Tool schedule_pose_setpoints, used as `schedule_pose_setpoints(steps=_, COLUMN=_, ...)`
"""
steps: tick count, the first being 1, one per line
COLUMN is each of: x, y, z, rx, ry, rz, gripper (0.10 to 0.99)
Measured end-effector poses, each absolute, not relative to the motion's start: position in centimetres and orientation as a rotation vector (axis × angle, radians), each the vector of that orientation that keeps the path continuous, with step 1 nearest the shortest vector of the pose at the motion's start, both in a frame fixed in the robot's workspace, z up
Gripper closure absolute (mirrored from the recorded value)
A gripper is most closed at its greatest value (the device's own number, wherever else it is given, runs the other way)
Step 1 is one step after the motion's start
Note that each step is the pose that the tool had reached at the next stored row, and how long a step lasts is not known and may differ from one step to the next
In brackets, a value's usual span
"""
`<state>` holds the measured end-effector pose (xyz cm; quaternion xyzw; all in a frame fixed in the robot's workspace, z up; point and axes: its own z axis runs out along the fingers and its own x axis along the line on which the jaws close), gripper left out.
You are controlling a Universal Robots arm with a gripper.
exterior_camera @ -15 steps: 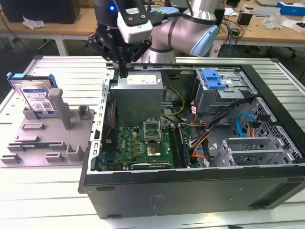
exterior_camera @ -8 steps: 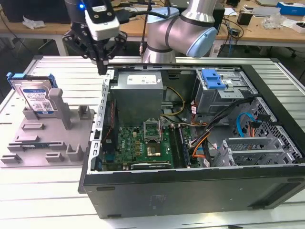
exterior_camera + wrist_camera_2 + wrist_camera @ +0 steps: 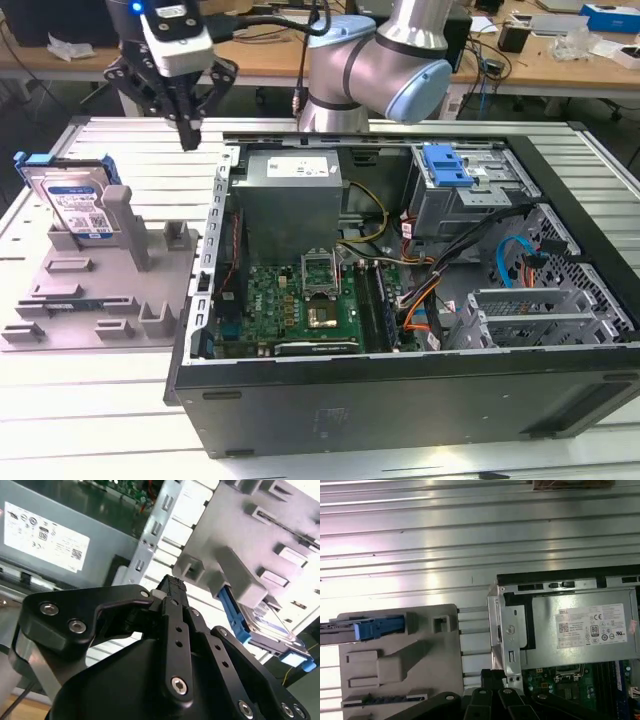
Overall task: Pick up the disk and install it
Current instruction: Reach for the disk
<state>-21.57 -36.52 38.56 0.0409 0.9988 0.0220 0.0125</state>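
**A:** Item 1, the disk [image 3: 72, 200]. Loc.?

**B:** Stood on edge in the grey stand [image 3: 100, 300], behind an upright post, label toward the exterior camera. It is on the table [image 3: 90, 410], at the exterior view's left, outside the open PC case [image 3: 400, 400]. Not yet installed.

**A:** Handling, est.?

**B:** Rigid metal body, prob. dense for its bulk, and it won't flex. The flat faces look smooth, so likely slippery. Shock-sensitive (a drop could ruin it). Best hold, in my judgement, is across the two long edges on the blue carrier frame [image 3: 375, 628], at the free upper end above the post. Keep off the label face and connector end.

**A:** Item 2, the gripper [image 3: 188, 135]. Cond.?

**B:** Fingers brought together, tips meeting, nothing between them. It hangs pointing down over bare table slats, between the stand and the case's near wall. It touches nothing and is apart from the disk. In the second wrist view the closed tips sit just short of the stand's edge, with the disk beyond.

**A:** Load?

**B:** None.
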Motion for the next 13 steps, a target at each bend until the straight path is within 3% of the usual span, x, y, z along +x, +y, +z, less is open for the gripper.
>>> schedule_pose_setpoints(steps=13, x=-27.8, y=-35.1, z=38.0, rx=0.13, ry=3.113, rz=0.069, gripper=0.98)
